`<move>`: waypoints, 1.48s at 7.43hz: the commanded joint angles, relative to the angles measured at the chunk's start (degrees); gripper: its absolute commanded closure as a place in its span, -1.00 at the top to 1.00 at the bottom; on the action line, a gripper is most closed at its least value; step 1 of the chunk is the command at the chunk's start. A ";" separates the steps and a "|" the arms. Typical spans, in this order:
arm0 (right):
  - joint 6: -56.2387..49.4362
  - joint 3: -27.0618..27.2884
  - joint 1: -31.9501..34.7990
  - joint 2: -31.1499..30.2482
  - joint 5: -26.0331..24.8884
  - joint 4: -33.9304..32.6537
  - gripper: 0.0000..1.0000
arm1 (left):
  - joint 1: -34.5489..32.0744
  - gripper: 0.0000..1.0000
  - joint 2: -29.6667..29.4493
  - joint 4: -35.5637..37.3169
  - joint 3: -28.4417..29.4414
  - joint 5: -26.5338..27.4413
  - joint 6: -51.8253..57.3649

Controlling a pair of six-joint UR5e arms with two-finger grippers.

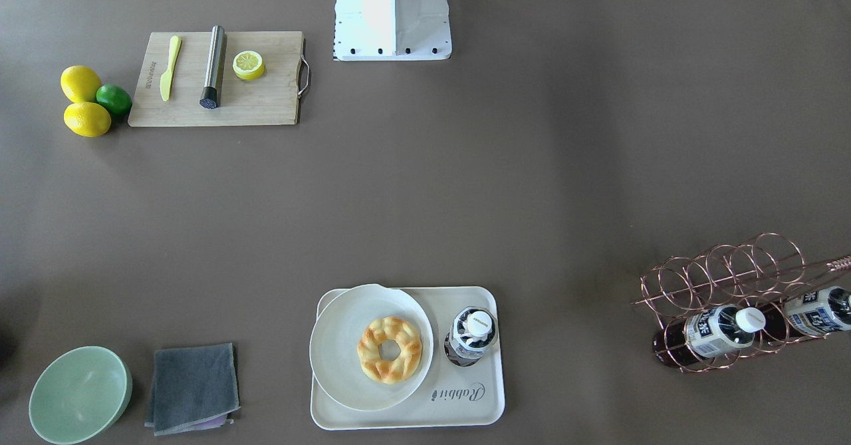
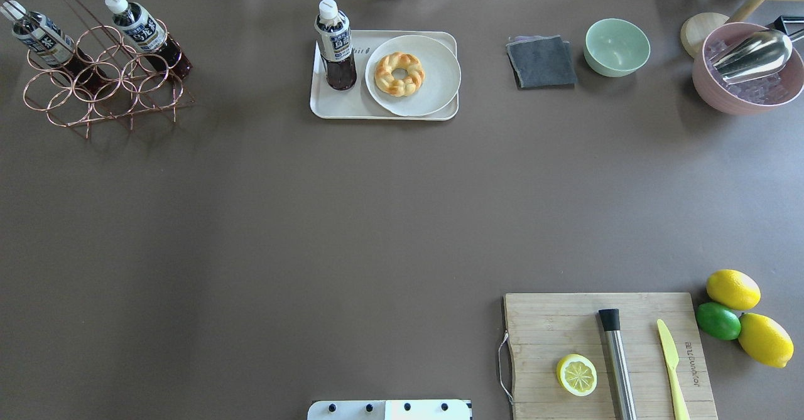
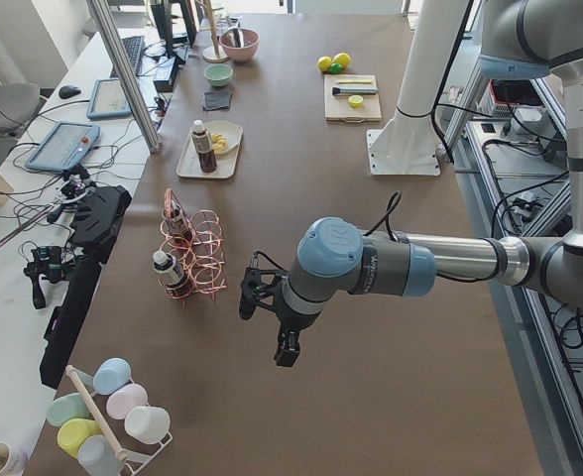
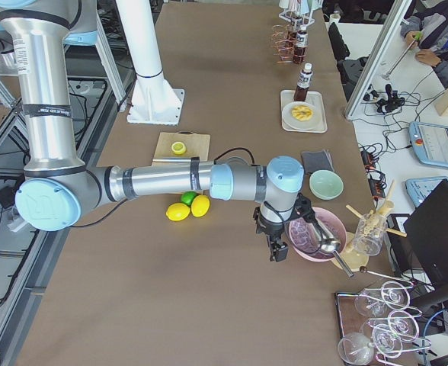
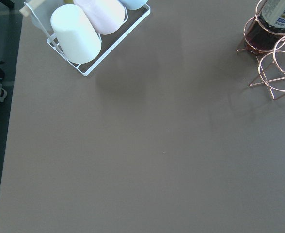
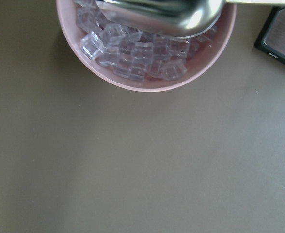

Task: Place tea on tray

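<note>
Tea (image 2: pixel 336 46) upright on tray (image 2: pixel 339 103), far from left fingers (image 3: pixel 285 349) and right fingers (image 4: pixel 276 250); both are spread open. Risk: an arm sweeping past could topple it.

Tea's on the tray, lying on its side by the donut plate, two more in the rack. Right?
No: the tea stands upright on the tray beside the donut plate, as the overhead exterior view shows. Two more bottles sit in the rack.

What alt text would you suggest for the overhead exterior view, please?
A tea bottle stands upright on the cream tray beside a white plate holding a doughnut. Two more bottles rest in a copper wire rack at far left.
</note>
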 commanded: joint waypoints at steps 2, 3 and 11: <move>-1.34 1.47 8.72 -3.66 2.46 -0.04 1.00 | 3.50 0.94 1.30 1.98 -0.11 -0.67 0.18; -1.07 1.82 8.03 -3.22 1.68 -0.12 1.00 | 3.50 0.94 2.52 1.89 -0.73 -0.58 0.00; -0.46 5.52 2.49 -3.83 3.17 -0.48 1.00 | -0.99 0.95 7.99 -13.49 1.71 1.53 0.26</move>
